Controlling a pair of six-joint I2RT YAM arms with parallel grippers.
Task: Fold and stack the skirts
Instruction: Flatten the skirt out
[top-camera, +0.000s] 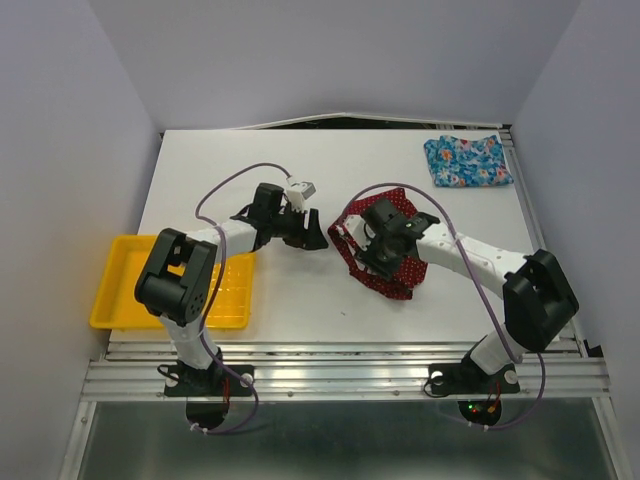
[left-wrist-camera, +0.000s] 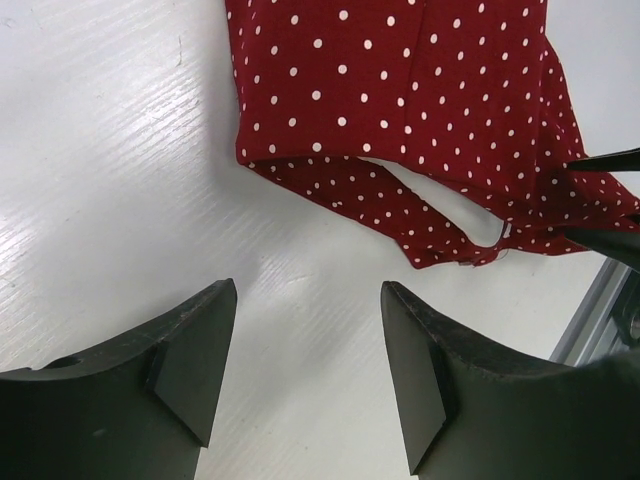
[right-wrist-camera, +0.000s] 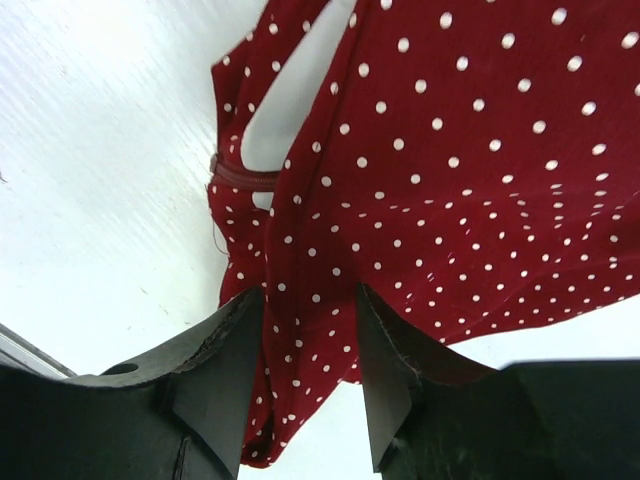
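Right jaws closing on bunched edge of dark red skirt (right-wrist-camera: 450, 200), left jaws open, skirt just beyond.

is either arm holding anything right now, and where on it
Not yet: the right fingers are still closing on the dark red skirt at a bunched edge; the left fingers are open, holding nothing.

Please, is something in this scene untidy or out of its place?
Only the red skirt stands out: it lies crumpled and unfolded, with the parted fingers of the right gripper over its edge. The blue skirt lies neatly folded at the far right.
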